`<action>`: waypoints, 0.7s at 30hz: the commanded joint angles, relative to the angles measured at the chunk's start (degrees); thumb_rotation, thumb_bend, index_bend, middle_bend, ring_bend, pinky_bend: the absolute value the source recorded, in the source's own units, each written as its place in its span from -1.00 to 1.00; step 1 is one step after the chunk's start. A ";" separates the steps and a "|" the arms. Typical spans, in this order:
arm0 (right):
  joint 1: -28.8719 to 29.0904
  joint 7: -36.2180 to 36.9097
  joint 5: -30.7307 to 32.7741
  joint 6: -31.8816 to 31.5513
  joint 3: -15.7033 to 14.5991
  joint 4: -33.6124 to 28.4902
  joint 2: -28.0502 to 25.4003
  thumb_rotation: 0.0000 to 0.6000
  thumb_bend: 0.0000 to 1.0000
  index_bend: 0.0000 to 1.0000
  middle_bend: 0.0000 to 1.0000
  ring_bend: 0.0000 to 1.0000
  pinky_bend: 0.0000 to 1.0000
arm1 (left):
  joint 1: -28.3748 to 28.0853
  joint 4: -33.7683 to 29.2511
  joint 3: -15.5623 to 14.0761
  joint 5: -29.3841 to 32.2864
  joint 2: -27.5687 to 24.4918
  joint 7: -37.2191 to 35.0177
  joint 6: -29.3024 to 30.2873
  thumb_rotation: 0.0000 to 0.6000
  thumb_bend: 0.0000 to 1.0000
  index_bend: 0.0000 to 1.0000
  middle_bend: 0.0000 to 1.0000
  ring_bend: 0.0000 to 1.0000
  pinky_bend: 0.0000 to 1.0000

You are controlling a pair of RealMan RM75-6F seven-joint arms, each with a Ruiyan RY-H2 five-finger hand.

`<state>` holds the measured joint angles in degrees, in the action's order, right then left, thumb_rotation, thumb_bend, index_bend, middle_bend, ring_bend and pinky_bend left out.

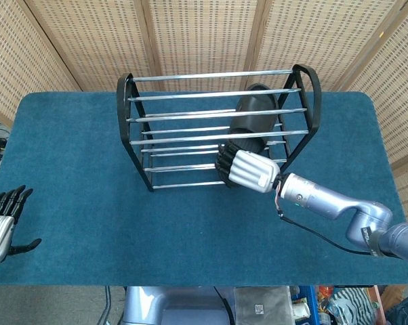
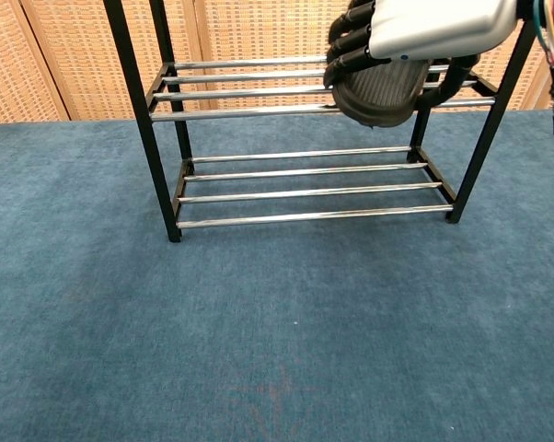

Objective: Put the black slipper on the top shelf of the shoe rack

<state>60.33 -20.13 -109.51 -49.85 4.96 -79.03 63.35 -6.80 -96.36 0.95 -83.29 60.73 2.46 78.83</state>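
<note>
The right robot hand is clamped on the heel of the black slipper, whose toe reaches into the right half of the shoe rack. Carrying looks nearly finished; lowering onto the middle shelf bars and letting go remain, I judge.

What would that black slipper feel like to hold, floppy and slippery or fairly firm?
Probably fairly firm: the black slipper keeps its shape though the right hand holds only one end. It likely weighs little, since that grip carries it tilted into the shoe rack. The ribbed sole should resist slipping, though it might rock on the thin rails.
</note>
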 commanded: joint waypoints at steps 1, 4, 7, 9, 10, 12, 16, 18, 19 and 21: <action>-0.41 -4.02 2.55 1.90 1.12 -2.22 0.05 1.00 -0.53 -0.68 -0.98 -1.00 -1.00 | -0.02 0.01 0.03 -0.02 -0.11 -0.21 0.03 1.00 -0.67 -1.00 -1.00 -1.00 -1.00; -0.71 -7.18 4.54 3.32 1.86 -4.24 -0.23 1.00 -0.61 -0.75 -1.00 -1.00 -1.00 | 0.02 0.00 -0.03 -0.16 -0.19 -0.41 0.16 1.00 -0.67 -1.00 -1.00 -1.00 -1.00; -1.07 -10.04 6.22 4.22 2.45 -6.24 -0.63 1.00 -0.62 -0.76 -1.00 -1.00 -1.00 | 0.12 -0.04 -0.11 -0.41 -0.30 -0.70 0.44 1.00 -0.67 -1.00 -1.00 -1.00 -1.00; -1.26 -11.14 6.54 4.28 2.56 -7.16 -1.01 1.00 -0.62 -0.76 -1.00 -1.00 -1.00 | 0.19 -0.03 -0.11 -0.44 -0.34 -0.84 0.58 1.00 -0.67 -1.00 -1.00 -1.00 -1.00; -1.39 -11.48 6.57 4.15 2.55 -7.60 -1.27 1.00 -0.62 -0.76 -1.00 -1.00 -1.00 | 0.21 -0.04 -0.13 -0.46 -0.35 -0.92 0.61 1.00 -0.67 -1.00 -1.00 -1.00 -1.00; -1.79 -12.14 6.64 3.76 2.51 -8.80 -2.05 1.00 -0.62 -0.76 -1.00 -1.00 -1.00 | 0.21 0.00 -0.15 -0.52 -0.39 -1.03 0.63 1.00 -0.67 -1.00 -1.00 -1.00 -1.00; -3.25 -13.00 5.86 1.43 2.10 -11.79 -4.18 1.00 -0.62 -0.76 -1.00 -1.00 -1.00 | 0.20 0.03 -0.29 -0.81 -0.41 -1.09 0.65 1.00 -0.67 -1.00 -1.00 -1.00 -1.00; -4.39 -13.19 4.71 -0.64 1.58 -13.14 -5.42 1.00 -0.62 -0.76 -1.00 -1.00 -1.00 | 0.23 0.04 -0.35 -0.94 -0.41 -1.13 0.75 1.00 -0.67 -1.00 -1.00 -1.00 -1.00; -5.07 -13.17 4.10 -1.88 1.29 -13.69 -5.96 1.00 -0.62 -0.76 -1.00 -1.00 -1.00 | 0.26 0.01 -0.38 -1.01 -0.42 -1.15 0.83 1.00 -0.67 -1.00 -1.00 -1.00 -1.00; -6.74 -12.78 2.65 -4.95 0.52 -14.62 -6.89 1.00 -0.62 -0.76 -1.00 -1.00 -1.00 | 0.32 -0.06 -0.44 -1.23 -0.48 -1.24 1.01 1.00 -0.67 -1.00 -1.00 -1.00 -1.00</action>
<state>55.47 -33.03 -105.18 -51.86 6.39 -92.23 57.85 -6.49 -96.39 0.53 -84.50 60.26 1.24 79.82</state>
